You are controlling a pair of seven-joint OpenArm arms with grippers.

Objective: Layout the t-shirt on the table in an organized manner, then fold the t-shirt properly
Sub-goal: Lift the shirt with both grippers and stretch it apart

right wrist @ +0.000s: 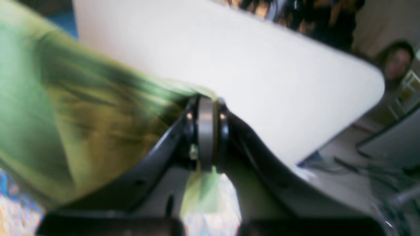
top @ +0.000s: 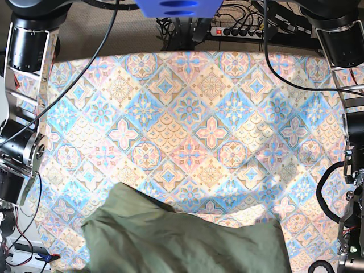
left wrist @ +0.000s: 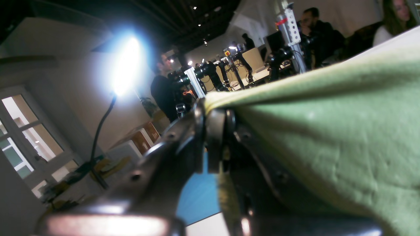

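The olive-green t-shirt [top: 182,239] hangs as a wide, wrinkled sheet over the near edge of the table [top: 187,114], whose cloth has pink, blue and cream tiles. In the base view neither gripper shows; only the arms stand at the left and right edges. My left gripper [left wrist: 205,108] is shut on an edge of the t-shirt [left wrist: 328,131], and the cloth stretches away to the right of it. Seen from the right wrist, my right gripper [right wrist: 206,101] is shut on another edge of the t-shirt [right wrist: 65,114], which is blurred and trails off to the left.
A power strip [top: 239,31] and cables lie behind the table's far edge. A bright lamp [left wrist: 126,65], people and other robot arms [left wrist: 210,73] fill the room behind. A white tabletop [right wrist: 229,65] stands beyond the right gripper.
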